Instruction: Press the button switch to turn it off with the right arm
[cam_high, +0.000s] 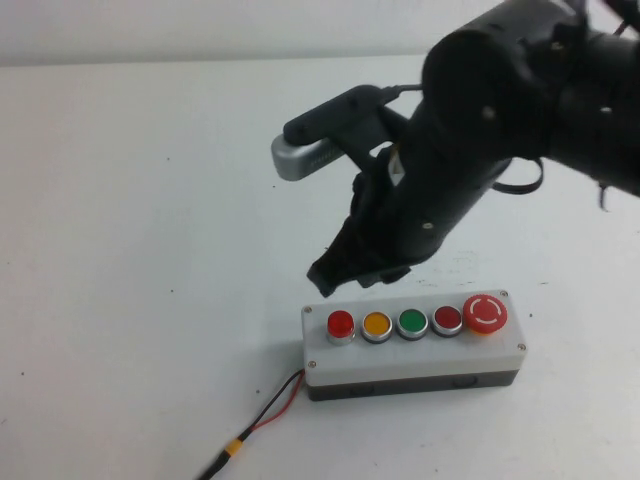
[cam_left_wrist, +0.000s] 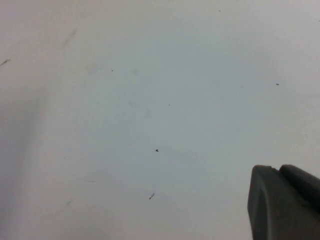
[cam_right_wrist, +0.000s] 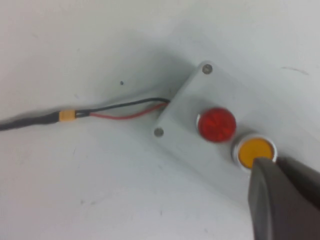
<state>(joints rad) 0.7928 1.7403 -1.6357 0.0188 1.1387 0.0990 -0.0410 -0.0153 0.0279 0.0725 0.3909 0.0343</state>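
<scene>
The button switch (cam_high: 340, 324) is a small bright-red round button with a silver ring at the left end of the row on a white box (cam_high: 410, 362). It also shows in the right wrist view (cam_right_wrist: 216, 124). My right gripper (cam_high: 330, 281) hangs just above and behind the box's left end, apart from the button. Its dark fingers (cam_right_wrist: 280, 200) are pressed together and hold nothing, and their tip overlaps the yellow button (cam_right_wrist: 252, 151). My left gripper (cam_left_wrist: 275, 171) is shut and empty over the bare white table, and it is out of the high view.
The row continues with yellow (cam_high: 377, 325), green (cam_high: 412, 323) and darker red (cam_high: 447, 319) buttons and a large red mushroom knob (cam_high: 485, 313). Red and black wires (cam_high: 275, 405) with a yellow connector (cam_high: 236, 449) run from the box's left end towards the front edge.
</scene>
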